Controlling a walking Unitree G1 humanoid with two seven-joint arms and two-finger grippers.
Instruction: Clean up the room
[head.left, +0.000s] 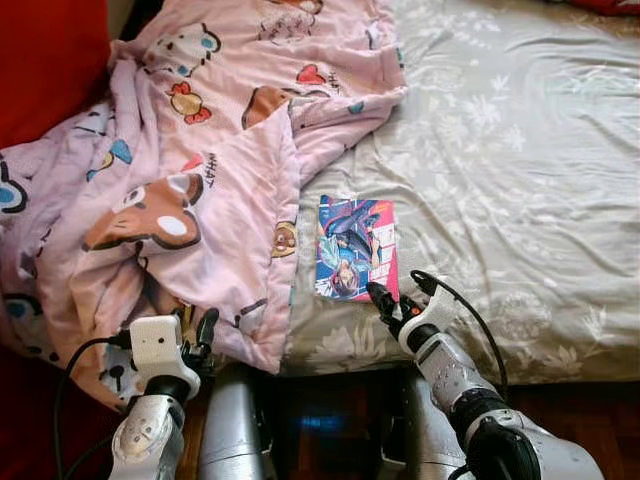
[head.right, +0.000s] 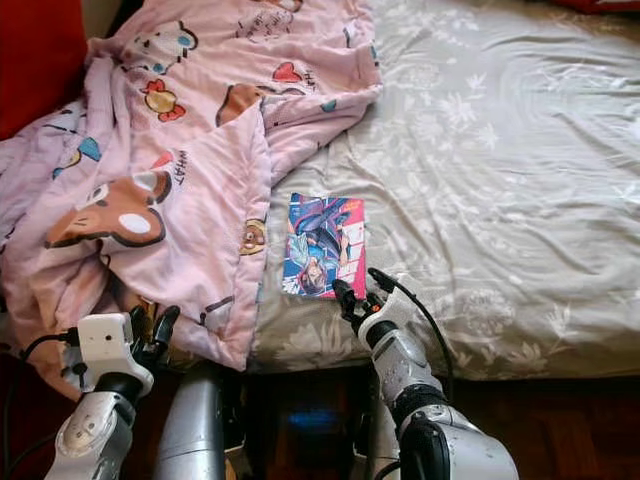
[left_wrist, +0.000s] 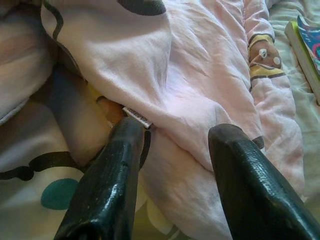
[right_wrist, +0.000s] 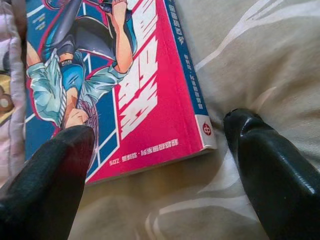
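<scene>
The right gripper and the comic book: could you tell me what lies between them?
Nothing but bare grey sheet; the right wrist view shows the open right gripper just short of the comic book.

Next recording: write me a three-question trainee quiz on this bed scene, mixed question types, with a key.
1. True or false: the right hand has already lifted the comic book off the bed sheet.
2. Multiple choice: the left hand is closest to
A. the comic book
B. the pink blanket
C. the floor
3. Fill in: the comic book lies beside the blanket's ____ edge, as the robot sees it.

Key:
1. False. It lies flat, with the open right hand at its near corner.
2. B. Its open fingers point into the blanket's folds.
3. Right.
</scene>
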